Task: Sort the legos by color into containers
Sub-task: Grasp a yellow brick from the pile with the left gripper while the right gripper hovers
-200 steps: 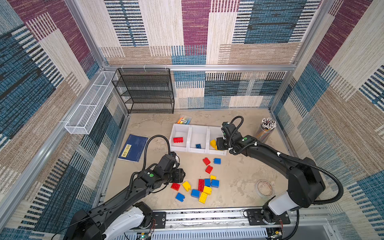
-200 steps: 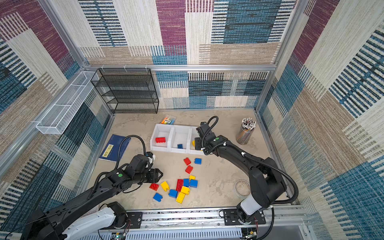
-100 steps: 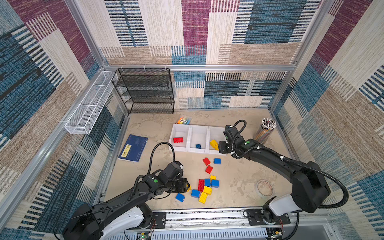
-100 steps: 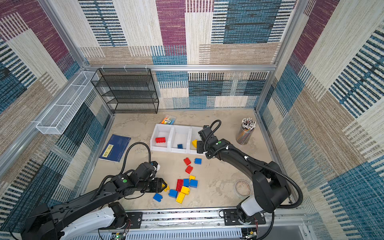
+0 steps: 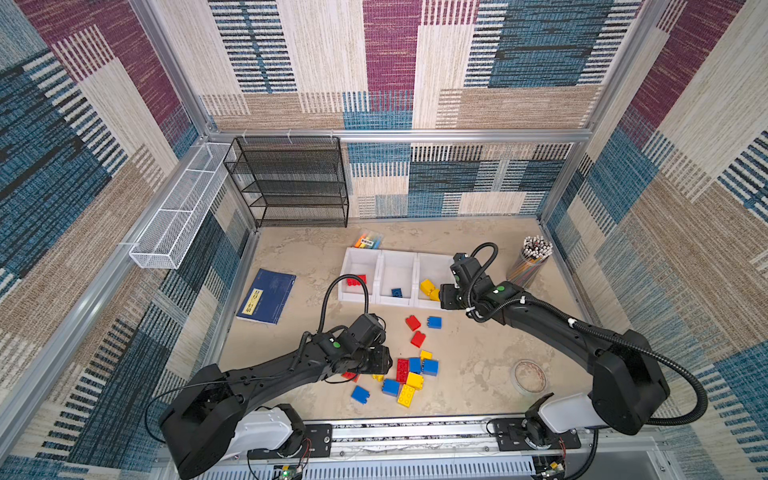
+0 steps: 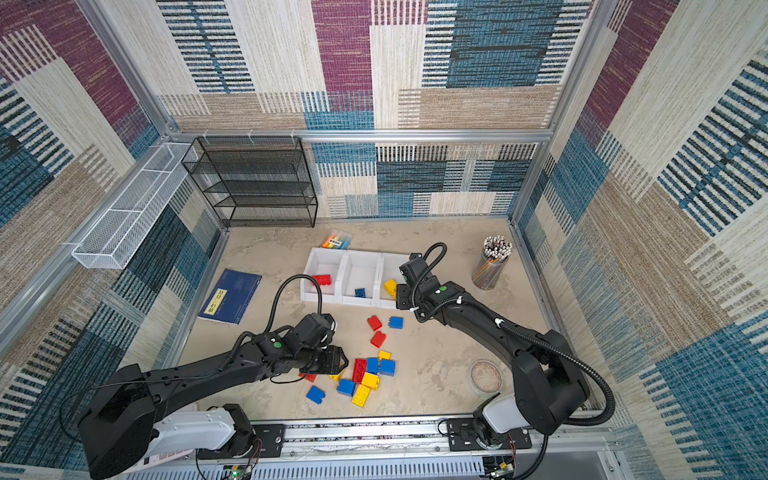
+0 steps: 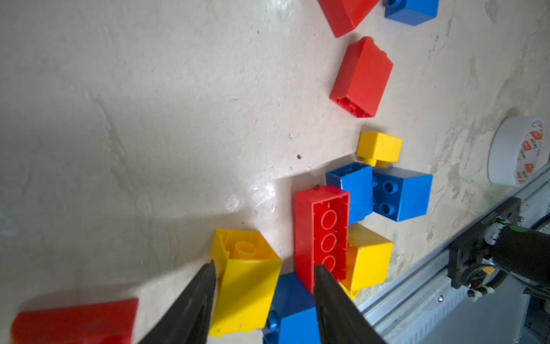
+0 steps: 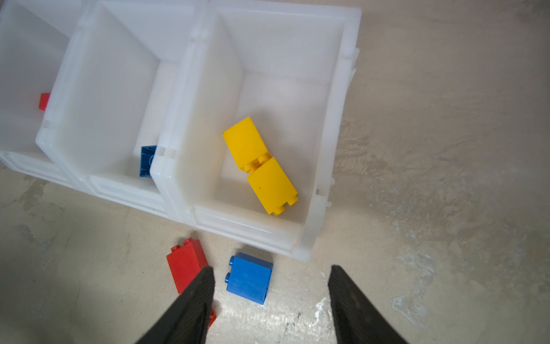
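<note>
Three joined white containers [image 5: 397,266] stand at mid-table. The left one holds a red brick [image 5: 356,280], the middle a blue brick [image 5: 397,293], the right [image 8: 336,134] two yellow bricks [image 8: 262,166]. Several loose legos [image 5: 409,374] lie in a pile near the front. My left gripper [image 7: 265,265] is low at the pile's left edge, open, straddling a yellow brick [image 7: 247,286]; one finger touches it, the other stands clear. My right gripper [image 8: 271,268] hangs open above the floor before the right container, over a blue brick [image 8: 250,278] and beside a red one [image 8: 186,268].
A black mesh rack [image 5: 291,183] and white wire basket [image 5: 178,216] stand back left. A blue booklet [image 5: 266,296] lies left and a marker pack [image 5: 368,241] sits behind the containers. A pencil cup [image 5: 530,262] stands right, a tape roll [image 5: 528,376] front right.
My left gripper has swung to the right and dropped onto the pile's edge, around the yellow brick. The right gripper has drawn back a little from the right container.
</note>
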`<state>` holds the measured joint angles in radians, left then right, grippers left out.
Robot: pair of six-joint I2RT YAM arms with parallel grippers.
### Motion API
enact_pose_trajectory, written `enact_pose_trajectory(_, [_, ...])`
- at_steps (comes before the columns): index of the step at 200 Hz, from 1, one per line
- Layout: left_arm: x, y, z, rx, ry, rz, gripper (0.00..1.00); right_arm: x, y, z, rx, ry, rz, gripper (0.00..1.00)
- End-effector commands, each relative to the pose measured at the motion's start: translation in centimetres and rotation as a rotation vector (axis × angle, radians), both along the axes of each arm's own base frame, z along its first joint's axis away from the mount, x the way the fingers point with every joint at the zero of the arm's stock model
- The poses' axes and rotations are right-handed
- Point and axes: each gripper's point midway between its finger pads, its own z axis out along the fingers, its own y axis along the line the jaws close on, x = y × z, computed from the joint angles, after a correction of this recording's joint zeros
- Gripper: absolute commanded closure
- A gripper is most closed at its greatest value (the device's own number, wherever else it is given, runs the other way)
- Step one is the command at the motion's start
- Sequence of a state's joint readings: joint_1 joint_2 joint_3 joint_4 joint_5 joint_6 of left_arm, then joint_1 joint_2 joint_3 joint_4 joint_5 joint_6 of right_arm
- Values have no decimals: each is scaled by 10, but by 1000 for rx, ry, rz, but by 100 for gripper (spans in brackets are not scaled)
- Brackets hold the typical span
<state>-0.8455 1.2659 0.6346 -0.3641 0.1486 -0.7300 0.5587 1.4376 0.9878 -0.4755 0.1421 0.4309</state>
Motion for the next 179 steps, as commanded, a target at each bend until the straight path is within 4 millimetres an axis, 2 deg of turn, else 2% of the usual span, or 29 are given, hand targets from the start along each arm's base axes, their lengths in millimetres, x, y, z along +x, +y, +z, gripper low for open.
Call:
enact_pose_trajectory(1, [-2, 10, -4, 79, -18, -20, 44, 2, -2, 4, 10, -19, -24, 36])
enact_pose_trajectory(56, [-11, 18, -6, 151, -35, -72, 44, -1, -3, 0, 16, -14, -26, 36])
enact_pose_trajectory(94, [-7, 10, -9, 175, -35, -106, 45, -2, -3, -1, 17, -11, -28, 36])
enact_pose_trajectory(179, [0, -5, -16, 209, -20, -164, 65, -4, -7, -1, 11, -12, -35, 37])
